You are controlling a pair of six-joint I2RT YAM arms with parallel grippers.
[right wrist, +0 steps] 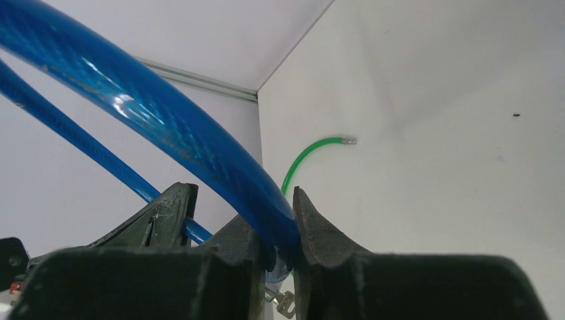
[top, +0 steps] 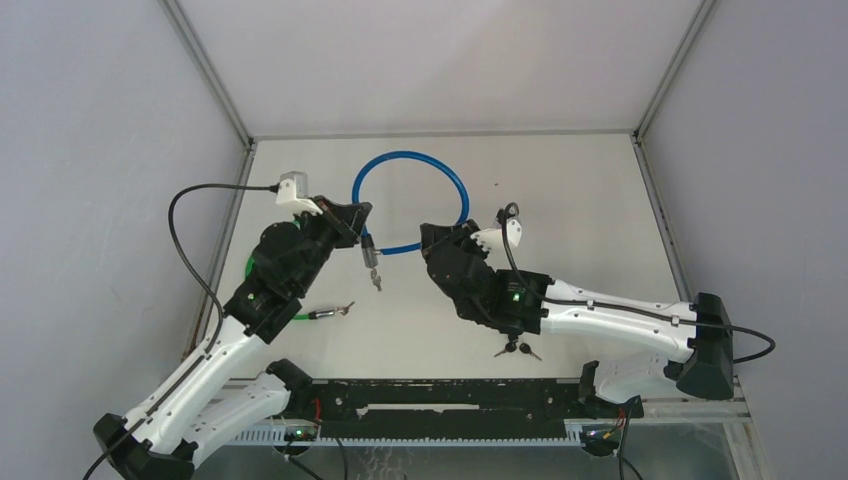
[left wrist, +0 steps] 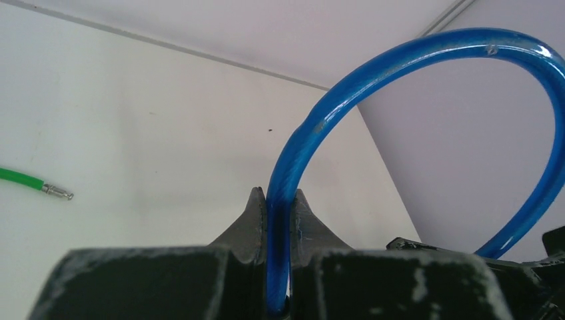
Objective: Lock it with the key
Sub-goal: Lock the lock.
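Observation:
A blue cable lock (top: 408, 156) forms a loop at the middle of the white table. Its grey lock barrel (top: 370, 256) hangs just below my left gripper, with a key (top: 376, 281) sticking out of it. My left gripper (top: 361, 217) is shut on the blue cable (left wrist: 280, 200) at the loop's left side. My right gripper (top: 434, 238) is shut on the blue cable (right wrist: 200, 143) at the loop's lower right. In the right wrist view my gripper (right wrist: 274, 213) pinches the cable, and a small metal key (right wrist: 286, 303) shows below the jaws.
A green cable lock (top: 298, 316) lies on the table under my left arm, its metal end (left wrist: 56, 193) bare; it also shows in the right wrist view (right wrist: 308, 155). A spare bunch of keys (top: 515, 350) lies by my right arm. Grey walls close in on both sides.

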